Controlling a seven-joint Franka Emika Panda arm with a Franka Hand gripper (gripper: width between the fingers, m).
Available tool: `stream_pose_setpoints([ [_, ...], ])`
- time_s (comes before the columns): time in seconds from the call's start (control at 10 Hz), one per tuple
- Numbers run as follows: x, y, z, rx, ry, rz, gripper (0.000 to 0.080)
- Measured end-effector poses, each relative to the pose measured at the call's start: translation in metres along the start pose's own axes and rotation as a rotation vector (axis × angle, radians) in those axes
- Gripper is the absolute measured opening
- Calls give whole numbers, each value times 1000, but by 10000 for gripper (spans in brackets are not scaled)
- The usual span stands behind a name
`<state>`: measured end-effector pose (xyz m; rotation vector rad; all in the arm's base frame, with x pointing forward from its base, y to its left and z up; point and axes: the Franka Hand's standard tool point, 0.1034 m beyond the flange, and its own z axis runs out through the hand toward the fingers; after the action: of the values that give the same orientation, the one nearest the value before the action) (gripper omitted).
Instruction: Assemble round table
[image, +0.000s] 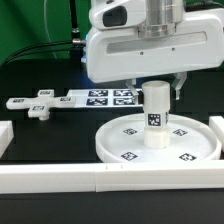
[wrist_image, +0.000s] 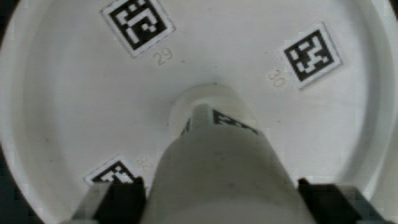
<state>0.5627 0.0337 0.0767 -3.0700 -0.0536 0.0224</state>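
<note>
The large white rimmed disc (image: 120, 145) lies flat on the black table, tags facing up. The short cylinder leg (image: 155, 120) stands upright on its central hub. My gripper (image: 157, 90) comes straight down over the leg's top, one finger on each side, shut on it. In the wrist view the leg (wrist_image: 222, 165) fills the space between the two dark fingers (wrist_image: 125, 195), which sit right against its sides, with the disc (wrist_image: 214, 50) spread below. The small flat base piece (image: 40, 108) lies apart at the exterior view's left.
The marker board (image: 110, 97) lies behind the disc. White border rails run along the front (image: 100, 182), the exterior view's left (image: 5, 135) and right (image: 215, 125). The arm's white body hangs over the rear half of the disc.
</note>
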Motion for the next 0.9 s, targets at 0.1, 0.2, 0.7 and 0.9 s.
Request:
stream_pose_setpoints([
  [0.1,0,-1,0,3,0,80,407],
  [0.2,0,-1,0,9,0,153,407],
  [0.7,-3,-4,1,18,7,545,407],
  [0.9,-3,-4,1,36,4,680,407],
])
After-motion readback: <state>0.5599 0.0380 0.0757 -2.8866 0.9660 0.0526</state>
